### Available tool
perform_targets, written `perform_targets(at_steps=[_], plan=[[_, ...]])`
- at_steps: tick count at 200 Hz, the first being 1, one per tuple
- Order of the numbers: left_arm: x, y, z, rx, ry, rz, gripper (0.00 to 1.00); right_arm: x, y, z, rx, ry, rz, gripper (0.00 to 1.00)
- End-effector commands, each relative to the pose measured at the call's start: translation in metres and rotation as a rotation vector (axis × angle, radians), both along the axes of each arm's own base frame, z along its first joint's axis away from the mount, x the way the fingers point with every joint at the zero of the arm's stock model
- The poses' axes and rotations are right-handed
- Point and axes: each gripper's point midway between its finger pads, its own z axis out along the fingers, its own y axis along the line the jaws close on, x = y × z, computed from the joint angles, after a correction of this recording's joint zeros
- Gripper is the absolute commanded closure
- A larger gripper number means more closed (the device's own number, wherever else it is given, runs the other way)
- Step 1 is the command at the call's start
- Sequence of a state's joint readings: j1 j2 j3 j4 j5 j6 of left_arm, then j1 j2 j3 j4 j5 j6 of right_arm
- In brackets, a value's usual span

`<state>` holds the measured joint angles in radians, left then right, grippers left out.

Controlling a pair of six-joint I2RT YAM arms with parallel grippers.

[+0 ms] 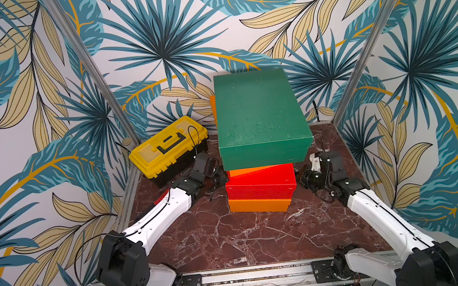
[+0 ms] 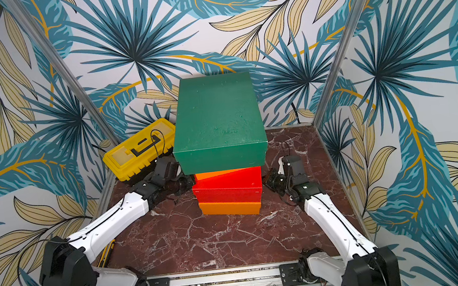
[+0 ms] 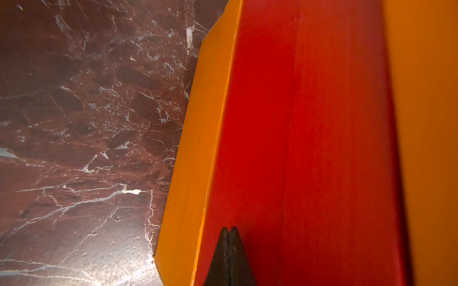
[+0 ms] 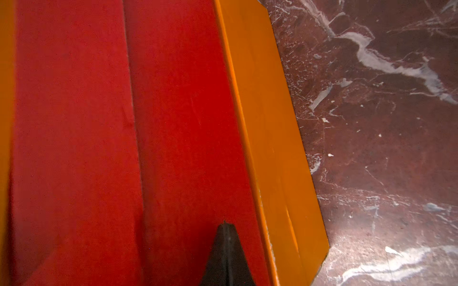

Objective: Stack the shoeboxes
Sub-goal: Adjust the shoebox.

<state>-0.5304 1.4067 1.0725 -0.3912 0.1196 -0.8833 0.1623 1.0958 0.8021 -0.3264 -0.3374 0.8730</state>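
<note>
Only the top views show the green shoebox [image 1: 260, 117] capping the stack [image 2: 228, 193] on the surface [image 1: 232, 242] — only the wrist views show the tips: left claw [image 3: 230, 231] pressed together at the red shoebox's [image 3: 297, 148] 9 o'clock side, right claw [image 4: 226, 225] likewise at 3 o'clock.

Yellow toolbox [image 1: 162, 153] with black handle [image 1: 171, 142] sits left of centre in both top views, on the dark red marble tabletop [image 1: 231, 236]. Leaf-print wallpaper [image 1: 153, 41] fills the upper frame. Aluminium posts [image 1: 89, 65] run diagonally, upper left and upper right.
</note>
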Motion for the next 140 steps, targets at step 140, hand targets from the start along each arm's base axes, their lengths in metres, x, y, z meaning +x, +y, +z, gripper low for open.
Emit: perform_targets(at_steps=[140], plan=[[-0.019,-0.044,0.03,-0.125,-0.037,-0.139,0.96,-0.019,0.004,-0.012,-0.01,0.015,0.045,1.0]])
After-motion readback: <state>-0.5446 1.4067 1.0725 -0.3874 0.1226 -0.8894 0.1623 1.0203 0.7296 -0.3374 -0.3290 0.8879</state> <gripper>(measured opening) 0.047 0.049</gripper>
